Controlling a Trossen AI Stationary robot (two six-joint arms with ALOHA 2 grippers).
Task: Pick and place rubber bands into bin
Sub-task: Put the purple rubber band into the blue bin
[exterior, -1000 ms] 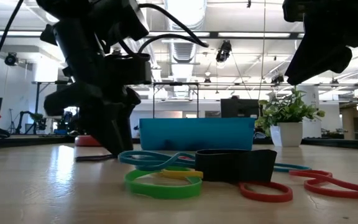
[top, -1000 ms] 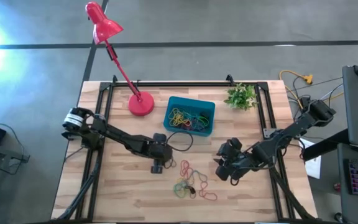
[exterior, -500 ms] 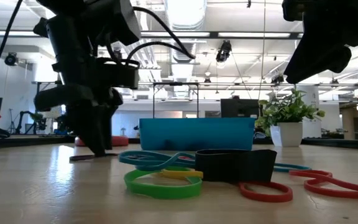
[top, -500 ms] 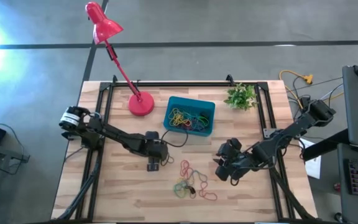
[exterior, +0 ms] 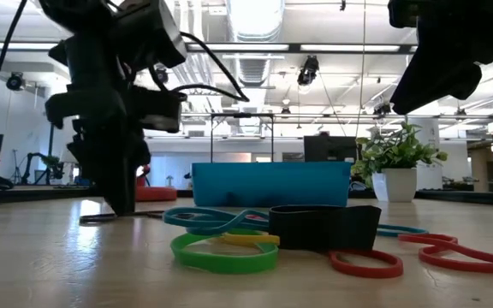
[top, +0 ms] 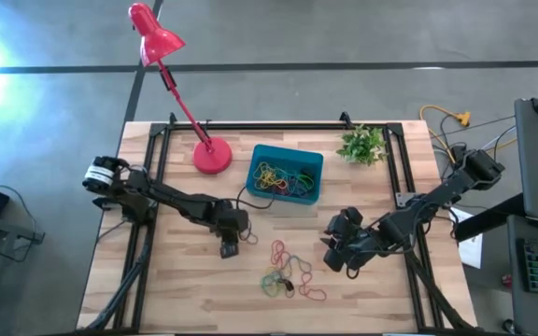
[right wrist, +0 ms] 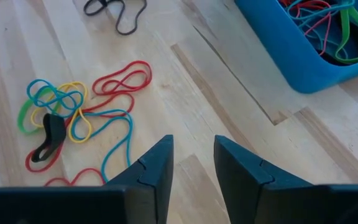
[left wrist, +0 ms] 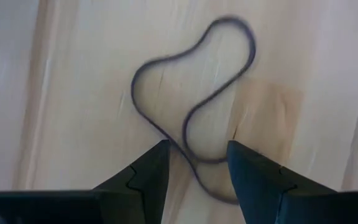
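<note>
The left tool (top: 228,248) sits low over the worktop (top: 194,289), left of the loose pile and in front of the bin. Its fingers (left wrist: 148,177) are spread, tips down by the wood, straddling one end of a thin dark band (left wrist: 194,118) that lies flat in a pinched figure-eight. Whether the fingers touch the band cannot be told. In the low view this tool (exterior: 118,201) reaches down to the wood just left of the pile.

Behind it, toward the back edge, stands a red lamp (top: 211,156), with the bin (top: 285,175) just beside its base. The bin is teal-blue and holds a tangle of yellow, red, green and blue bands (top: 278,177).

In front of the bin lies the loose pile (top: 288,273) on bare wood: red, green, yellow, teal and black loops, overlapping. From the right wrist the pile (right wrist: 73,118) shows as a cluster with a wide black loop (right wrist: 50,138) at its edge.

The right tool (top: 336,254) hangs above the worktop, right of the pile and clear of it. Its fingers (right wrist: 157,168) are apart with nothing between them.

A small plant (top: 362,145) stands near the back right corner.
</note>
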